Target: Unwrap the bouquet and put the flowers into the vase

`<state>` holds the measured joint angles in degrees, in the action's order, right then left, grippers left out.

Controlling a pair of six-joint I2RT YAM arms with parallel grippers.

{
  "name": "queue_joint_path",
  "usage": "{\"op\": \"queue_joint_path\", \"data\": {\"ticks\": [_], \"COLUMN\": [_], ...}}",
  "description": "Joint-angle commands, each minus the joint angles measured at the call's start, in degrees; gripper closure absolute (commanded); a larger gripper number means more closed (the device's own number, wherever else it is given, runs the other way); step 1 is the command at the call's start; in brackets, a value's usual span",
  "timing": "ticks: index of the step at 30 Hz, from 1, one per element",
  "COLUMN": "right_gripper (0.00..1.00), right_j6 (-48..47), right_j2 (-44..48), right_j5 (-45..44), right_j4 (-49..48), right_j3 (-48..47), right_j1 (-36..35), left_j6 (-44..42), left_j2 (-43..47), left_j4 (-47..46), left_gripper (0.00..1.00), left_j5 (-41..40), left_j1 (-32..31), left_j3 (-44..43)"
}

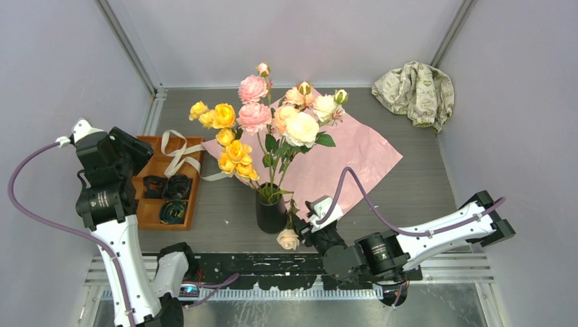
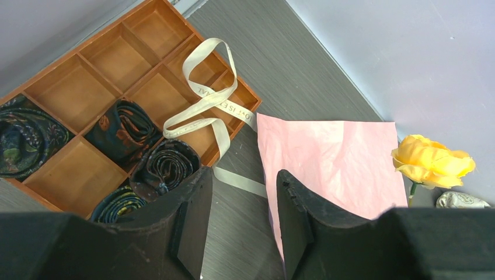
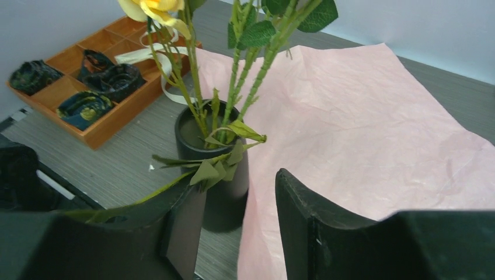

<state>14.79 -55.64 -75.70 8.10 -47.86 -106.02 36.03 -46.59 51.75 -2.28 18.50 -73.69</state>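
The black vase (image 1: 271, 212) stands mid-table and holds the flowers (image 1: 272, 119), yellow, pink and cream roses on tall green stems (image 3: 245, 64). One cream rose (image 1: 287, 239) hangs low beside the vase's base. Its bent stem (image 3: 128, 204) runs from the vase (image 3: 230, 195) across the top of my right gripper's left finger. My right gripper (image 1: 303, 225) (image 3: 240, 182) is open just in front of the vase, with nothing between its fingers. The pink wrapping paper (image 1: 347, 160) (image 3: 362, 128) lies flat behind and right of the vase. My left gripper (image 1: 136, 150) (image 2: 244, 171) hangs open above the orange tray.
An orange tray (image 1: 196, 197) (image 2: 119, 58) with dark coiled rolls sits at the left. The beige ribbon (image 1: 178, 151) (image 2: 204, 99) lies over its corner. A patterned cloth (image 1: 416, 88) is bunched in the back right corner. A yellow rose (image 2: 431, 160) shows in the left wrist view.
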Motion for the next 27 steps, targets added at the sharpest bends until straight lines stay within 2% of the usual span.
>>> {"op": "queue_joint_path", "data": {"ticks": [1, 5, 11, 18, 23, 27], "right_gripper": [0.55, 0.77, 0.98, 0.99, 0.99, 0.99], "right_j6": [-4.78, -5.38, -4.99, -3.90, 3.11, 3.22], "right_j2": [-0.49, -0.87, -1.45, -3.24, -2.24, -2.70], "right_j5": [2.15, 3.63, 6.27, 8.59, 17.21, 22.12], "right_j4": [-7.69, -10.39, -11.61, -14.84, -13.46, -15.04], "right_j3": [-4.63, -6.54, -8.20, -8.48, -7.41, -7.78], "right_j1": [-0.28, -0.29, -0.23, 2.54, 11.17, 15.81], "left_j6": [0.27, 0.30, 0.19, -0.23, -0.69, -0.72], "left_j2": [1.05, 1.17, 1.54, 1.63, 1.61, 1.37], "left_j4": [-1.03, -0.94, -0.78, -0.70, -0.66, -0.69], "left_gripper": [0.54, 0.54, 0.54, 0.54, 0.54, 0.54], "left_j5": [0.32, 0.29, 0.32, -0.11, -0.59, -0.70], "left_j1": [0.28, 0.26, 0.31, 0.26, 0.29, 0.32], "left_j3": [-0.86, -0.89, -1.01, -1.03, -1.17, -1.33]}}
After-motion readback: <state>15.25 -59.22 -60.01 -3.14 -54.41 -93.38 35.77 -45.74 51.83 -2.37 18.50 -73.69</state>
